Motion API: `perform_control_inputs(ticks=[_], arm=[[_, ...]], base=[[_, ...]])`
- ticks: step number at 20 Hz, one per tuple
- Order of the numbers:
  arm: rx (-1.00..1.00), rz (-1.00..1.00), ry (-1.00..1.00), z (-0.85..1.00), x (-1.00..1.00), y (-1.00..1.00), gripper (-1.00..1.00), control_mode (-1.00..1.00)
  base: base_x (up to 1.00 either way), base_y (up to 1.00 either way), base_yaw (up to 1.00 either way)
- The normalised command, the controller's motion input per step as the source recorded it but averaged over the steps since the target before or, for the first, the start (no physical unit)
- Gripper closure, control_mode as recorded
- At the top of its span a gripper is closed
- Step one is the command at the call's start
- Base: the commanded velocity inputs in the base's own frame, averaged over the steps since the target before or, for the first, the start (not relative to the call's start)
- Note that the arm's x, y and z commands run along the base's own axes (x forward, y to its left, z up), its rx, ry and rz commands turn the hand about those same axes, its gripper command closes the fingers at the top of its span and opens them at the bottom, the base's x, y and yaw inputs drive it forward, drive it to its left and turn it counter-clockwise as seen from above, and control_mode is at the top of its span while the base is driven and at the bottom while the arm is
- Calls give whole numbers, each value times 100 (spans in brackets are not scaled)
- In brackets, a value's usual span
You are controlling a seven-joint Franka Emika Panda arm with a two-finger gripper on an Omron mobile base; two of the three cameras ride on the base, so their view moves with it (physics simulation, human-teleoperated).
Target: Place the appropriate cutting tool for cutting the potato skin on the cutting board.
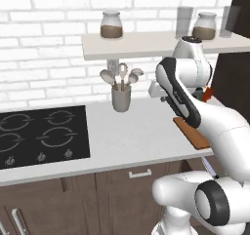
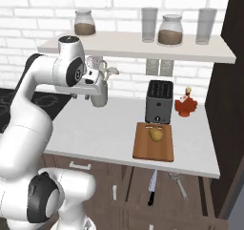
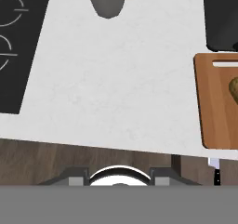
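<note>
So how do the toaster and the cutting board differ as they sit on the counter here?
The toaster is a dark grey upright box; the cutting board is a flat reddish-brown wooden slab. The toaster stands at the back by the brick wall, while the cutting board lies in front of it, reaching to the counter's front edge. The cutting board carries a potato; nothing rests on the toaster. Both sit on the white counter, right of the utensil holder.
</note>
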Motion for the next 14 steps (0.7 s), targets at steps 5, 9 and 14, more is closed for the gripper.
perform_control_inputs(ticks=[5, 9, 14], arm=[[0, 0, -3, 1, -15, -7, -100, -100], [7, -1, 1, -13, -3, -83, -100, -100], [2, 0, 9, -56, 24, -96, -100, -100]], base=[[0, 0, 0], [0, 0, 0], [0, 0, 0]])
